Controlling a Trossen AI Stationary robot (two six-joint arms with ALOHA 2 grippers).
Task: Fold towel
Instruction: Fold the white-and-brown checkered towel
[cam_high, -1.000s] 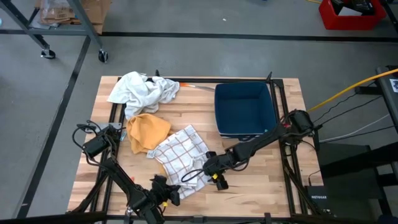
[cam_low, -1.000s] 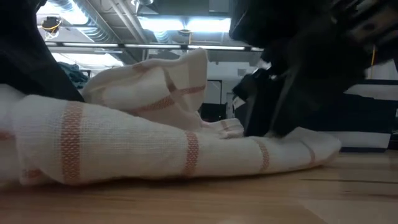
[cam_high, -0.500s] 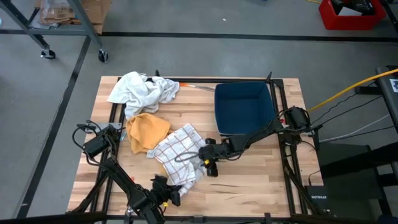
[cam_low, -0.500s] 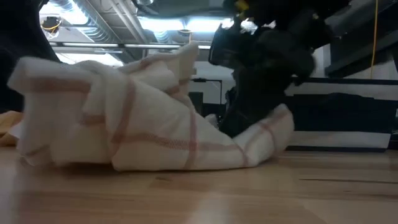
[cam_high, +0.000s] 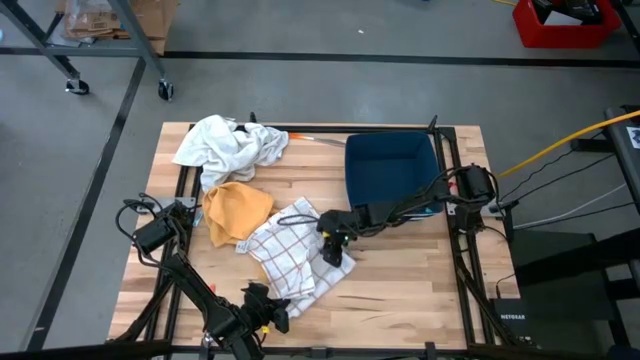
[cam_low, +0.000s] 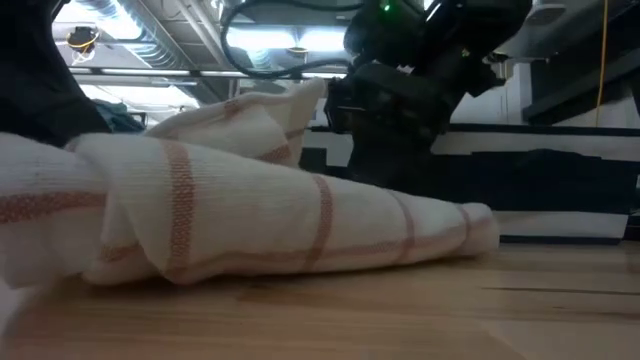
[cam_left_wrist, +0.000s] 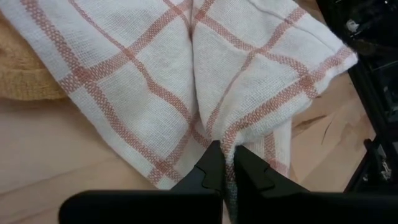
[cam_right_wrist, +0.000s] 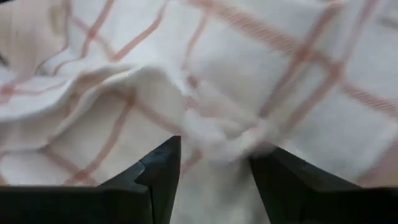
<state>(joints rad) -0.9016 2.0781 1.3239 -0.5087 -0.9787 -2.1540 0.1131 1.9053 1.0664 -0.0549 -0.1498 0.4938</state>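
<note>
The towel (cam_high: 288, 250), white with a red check, lies crumpled on the wooden table, left of centre; the low view shows it (cam_low: 250, 215) as a long low heap. My left gripper (cam_high: 279, 308) is at its near edge, shut on it (cam_left_wrist: 225, 163). My right gripper (cam_high: 331, 238) stands over the towel's right part, fingers open. In the right wrist view (cam_right_wrist: 214, 168) they stand on either side of a raised bunch of cloth (cam_right_wrist: 217, 127). My left gripper pinches a ridge of the towel at its near edge (cam_left_wrist: 231, 144) between its two fingers, coming slanting down from the table's near side. A crease runs from the fingers across the cloth, and the rest of the towel lies on the table. My right gripper straddles a raised bunch of the towel; I cannot tell whether its fingers touch it.
A blue bin (cam_high: 395, 175) stands at the far right, just behind the right arm. A yellow cloth (cam_high: 238, 210) lies against the towel's left side, and a white cloth (cam_high: 230, 145) lies at the far left. Bare wood (cam_high: 420, 290) shows at the near right.
My right gripper has gone toward the table's far edge and leftward, onto the towel, and has rolled at the wrist. The towel's right part has shifted with it: it rose into a bunch half a second ago and now lies lower and drawn out.
</note>
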